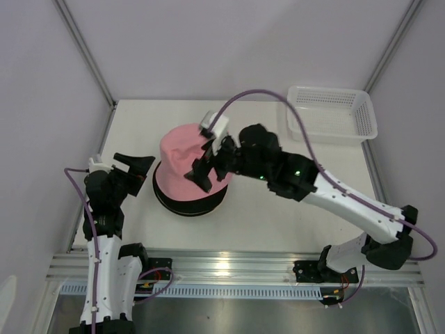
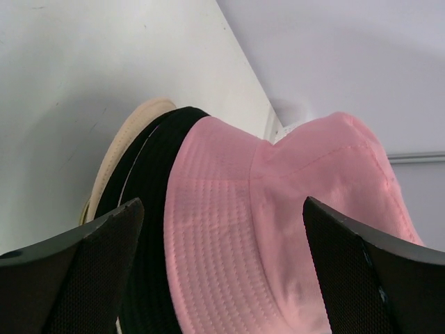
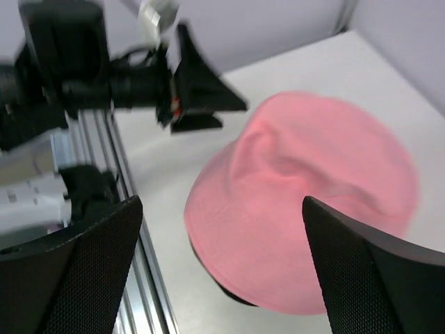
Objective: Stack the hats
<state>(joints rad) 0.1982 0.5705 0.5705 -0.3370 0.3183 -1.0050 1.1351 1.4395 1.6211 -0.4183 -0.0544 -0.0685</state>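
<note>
A pink bucket hat (image 1: 182,161) tops the stack at the table's middle left, with a black hat brim (image 1: 182,207) showing under it. In the left wrist view the pink hat (image 2: 278,209) lies over a black hat (image 2: 149,181) and a tan hat (image 2: 128,142) at the bottom. My left gripper (image 1: 144,172) is open just left of the stack, holding nothing. My right gripper (image 1: 204,165) hangs open over the pink hat's right side. In its own view the pink hat (image 3: 313,202) lies below and apart from its fingers.
A white lattice basket (image 1: 332,111) stands at the back right corner of the white table (image 1: 278,216). An aluminium rail (image 1: 229,268) runs along the near edge by the arm bases. Grey walls close in the left, back and right.
</note>
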